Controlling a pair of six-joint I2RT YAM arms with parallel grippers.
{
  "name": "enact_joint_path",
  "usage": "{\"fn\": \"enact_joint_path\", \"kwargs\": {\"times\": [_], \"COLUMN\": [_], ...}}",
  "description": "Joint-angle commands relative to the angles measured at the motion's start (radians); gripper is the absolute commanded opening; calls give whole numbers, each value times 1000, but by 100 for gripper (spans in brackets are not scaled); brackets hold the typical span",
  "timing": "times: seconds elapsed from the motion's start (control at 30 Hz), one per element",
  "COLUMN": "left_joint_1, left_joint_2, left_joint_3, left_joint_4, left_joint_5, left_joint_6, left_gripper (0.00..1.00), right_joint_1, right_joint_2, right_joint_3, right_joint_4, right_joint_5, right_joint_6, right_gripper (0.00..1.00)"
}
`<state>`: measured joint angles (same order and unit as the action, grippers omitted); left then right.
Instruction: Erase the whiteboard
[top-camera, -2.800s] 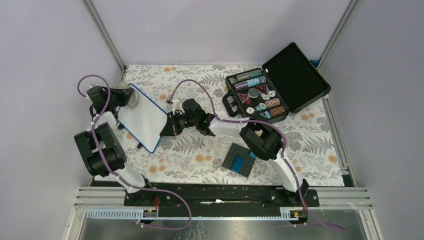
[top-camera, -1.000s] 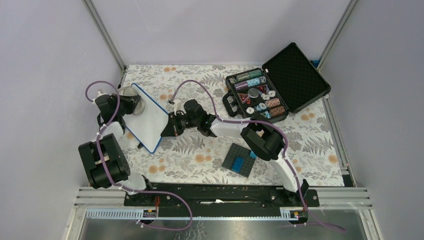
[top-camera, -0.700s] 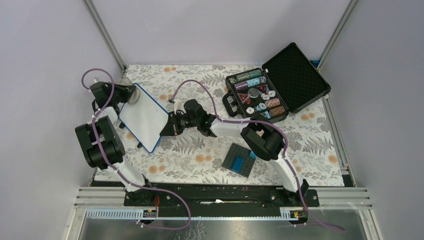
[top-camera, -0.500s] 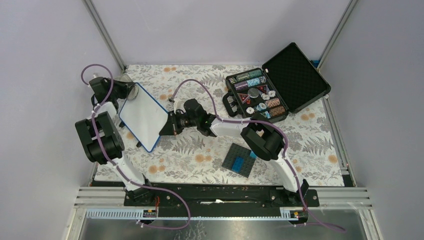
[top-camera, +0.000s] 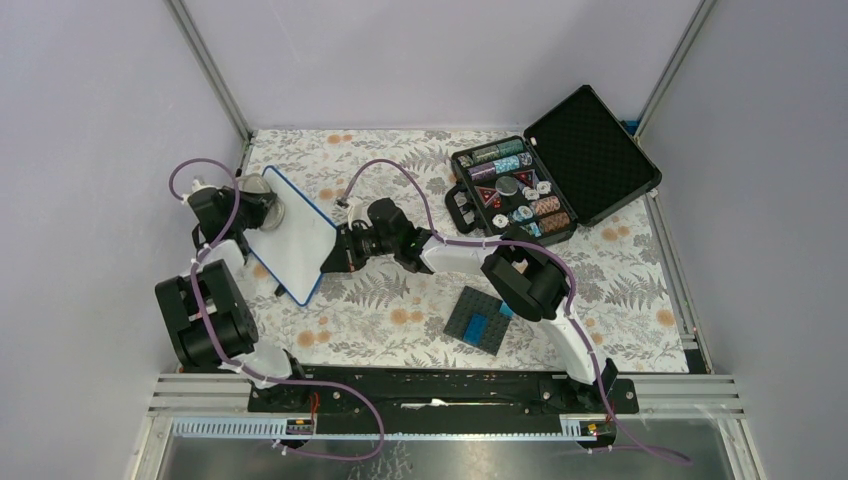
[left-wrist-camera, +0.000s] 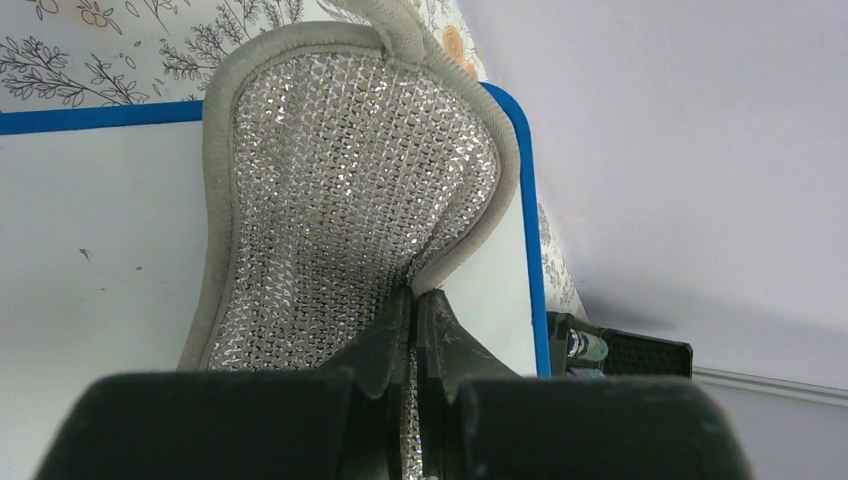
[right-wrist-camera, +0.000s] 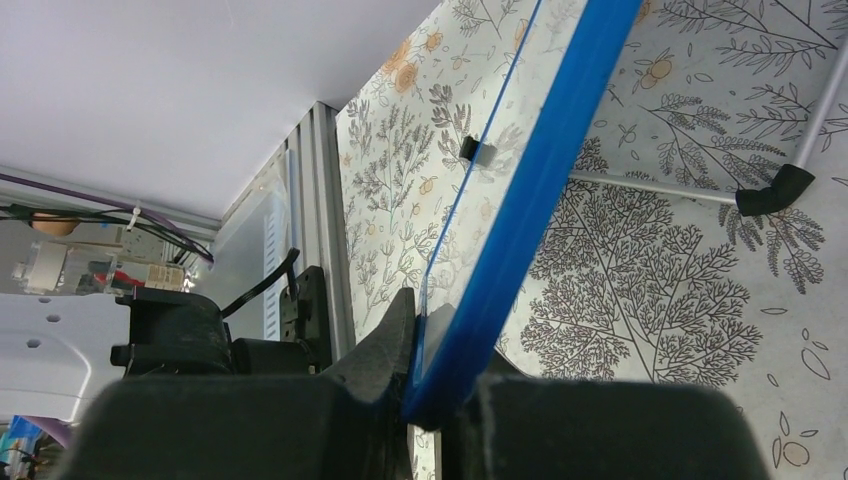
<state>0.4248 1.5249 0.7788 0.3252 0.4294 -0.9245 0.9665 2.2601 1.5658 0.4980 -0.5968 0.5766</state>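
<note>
The whiteboard (top-camera: 290, 240) is white with a thin blue rim and stands tilted at the left of the table. My right gripper (top-camera: 335, 255) is shut on its right edge and holds it up; the blue rim (right-wrist-camera: 520, 210) runs between the jaws in the right wrist view. My left gripper (top-camera: 258, 205) is shut on a silver mesh scrubbing pad (left-wrist-camera: 340, 220) with a grey border. The pad lies flat against the board's white face (left-wrist-camera: 90, 280) near its upper left corner. A tiny dark speck shows on the board to the pad's left.
An open black case (top-camera: 555, 180) with poker chips stands at the back right. A dark grey studded plate (top-camera: 480, 320) with blue bricks lies near the front middle. The floral cloth (top-camera: 400, 300) covers the table. Grey walls and metal posts close in the left side.
My left gripper with the pad has swept back and forth over the board's upper left part, going toward the back left corner and now returning slightly right and nearer. The right gripper and board have held still.
</note>
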Motion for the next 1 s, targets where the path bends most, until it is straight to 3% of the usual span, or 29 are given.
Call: {"fn": "enact_joint_path", "kwargs": {"times": [0.0, 0.3, 0.4, 0.63, 0.77, 0.97], "left_joint_1": [-74, -86, -114, -112, -109, -6], "left_joint_2": [119, 350, 307, 94, -34, -22], "left_joint_3": [33, 401, 340, -14, -147, -161], "left_joint_4": [-278, -290, -322, -273, -349, -349], "left_joint_5": [98, 77, 80, 195, 195, 150], "left_joint_6": [46, 10, 56, 93, 114, 83], "left_gripper": [0, 0, 0, 0, 0, 0], "right_joint_1": [60, 60, 60, 60, 60, 60], "right_joint_2": [-51, -37, -37, -47, -50, -54], "right_joint_3": [6, 25, 26, 13, 10, 6], "right_joint_4": [-16, -31, -35, -27, -23, -17], "right_joint_5": [-200, -203, -200, -202, -204, -204], "right_joint_6": [-90, -93, -95, -96, -94, -91], "right_gripper": [0, 0, 0, 0, 0, 0]}}
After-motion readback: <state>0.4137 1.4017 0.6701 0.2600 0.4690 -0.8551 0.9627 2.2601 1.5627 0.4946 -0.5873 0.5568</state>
